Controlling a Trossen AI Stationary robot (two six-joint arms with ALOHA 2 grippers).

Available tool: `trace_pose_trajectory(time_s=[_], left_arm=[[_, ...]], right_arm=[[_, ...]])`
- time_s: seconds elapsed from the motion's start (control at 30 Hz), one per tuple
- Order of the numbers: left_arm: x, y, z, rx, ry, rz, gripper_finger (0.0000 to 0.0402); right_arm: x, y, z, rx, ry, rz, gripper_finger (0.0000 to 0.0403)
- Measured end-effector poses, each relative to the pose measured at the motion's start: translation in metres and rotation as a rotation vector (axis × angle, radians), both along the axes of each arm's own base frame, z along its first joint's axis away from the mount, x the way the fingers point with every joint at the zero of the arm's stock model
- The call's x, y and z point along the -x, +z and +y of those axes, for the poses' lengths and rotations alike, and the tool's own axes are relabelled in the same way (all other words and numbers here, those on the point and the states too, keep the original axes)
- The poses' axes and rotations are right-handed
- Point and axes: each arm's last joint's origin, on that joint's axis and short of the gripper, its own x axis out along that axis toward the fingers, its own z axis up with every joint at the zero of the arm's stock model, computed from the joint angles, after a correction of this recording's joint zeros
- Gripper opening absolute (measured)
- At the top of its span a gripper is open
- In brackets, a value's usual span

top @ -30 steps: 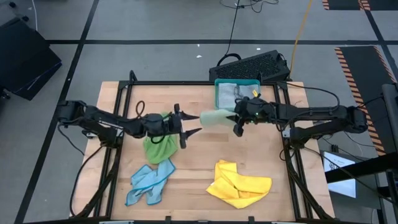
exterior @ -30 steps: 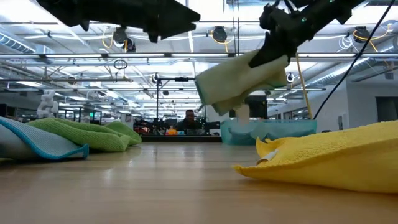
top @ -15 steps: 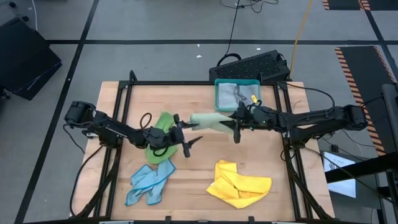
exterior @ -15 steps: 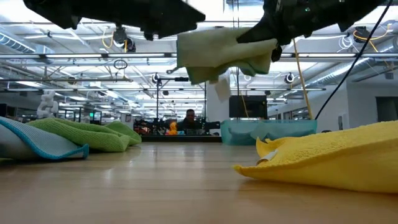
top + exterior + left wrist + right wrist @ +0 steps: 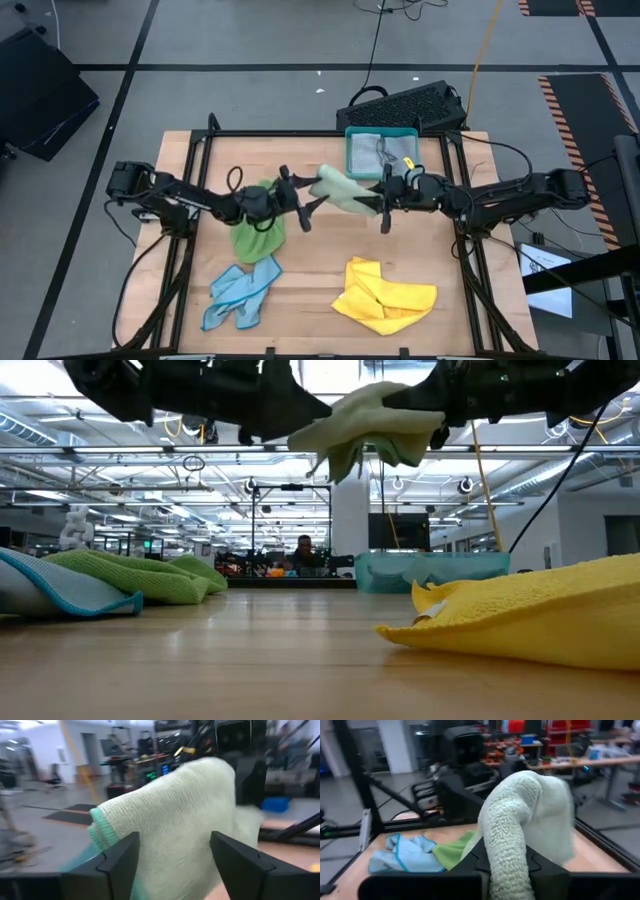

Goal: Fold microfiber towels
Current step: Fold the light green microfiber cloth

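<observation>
The right gripper [image 5: 384,197] is clamped on a pale green towel [image 5: 340,188], holding it in the air above the middle of the table [image 5: 320,280]. The left gripper [image 5: 300,196] has its fingers spread wide on either side of the towel's free end. A bright green towel [image 5: 255,235], a light blue towel [image 5: 240,295] and a yellow towel [image 5: 385,295] lie on the table, and a teal tray [image 5: 380,150] sits at the far edge.

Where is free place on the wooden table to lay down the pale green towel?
Bare wood lies between the bright green towel and the yellow towel, below the held pale green towel. The far left corner is also bare. The near edge is crowded: light blue towel and yellow one. The teal plastic tray fills the far right.
</observation>
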Motion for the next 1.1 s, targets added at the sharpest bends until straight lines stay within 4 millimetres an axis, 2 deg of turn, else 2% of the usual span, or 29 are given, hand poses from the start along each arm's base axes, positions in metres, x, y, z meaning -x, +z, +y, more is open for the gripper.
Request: trace_pose_trajectory(time_s=[0.17,0.43,0.67,0.8,0.93,1.1], left_arm=[[-0.001,0.001,0.013,0.057,-0.05,-0.034,0.0285],[-0.001,0.002,0.019,0.141,-0.186,-0.056,0.0315],[-0.001,0.002,0.029,0.205,-0.23,-0.071,0.0339],[0.003,0.009,0.039,0.263,-0.363,-0.106,0.0333],[0.005,0.013,0.045,0.304,-0.485,-0.134,0.0308],[0.006,0.01,0.056,0.364,-0.478,-0.113,0.0275]], right_arm=[[-0.011,-0.004,0.0,0.068,0.077,-0.059,0.0017],[-0.026,-0.013,-0.006,0.171,0.054,-0.174,0.0019],[-0.03,-0.016,-0.007,0.21,0.045,-0.194,0.0019],[-0.03,-0.016,-0.008,0.226,0.037,-0.191,0.0019],[-0.03,-0.016,-0.008,0.266,0.033,-0.184,0.0019],[-0.03,-0.017,-0.011,0.269,0.019,-0.176,0.002]])
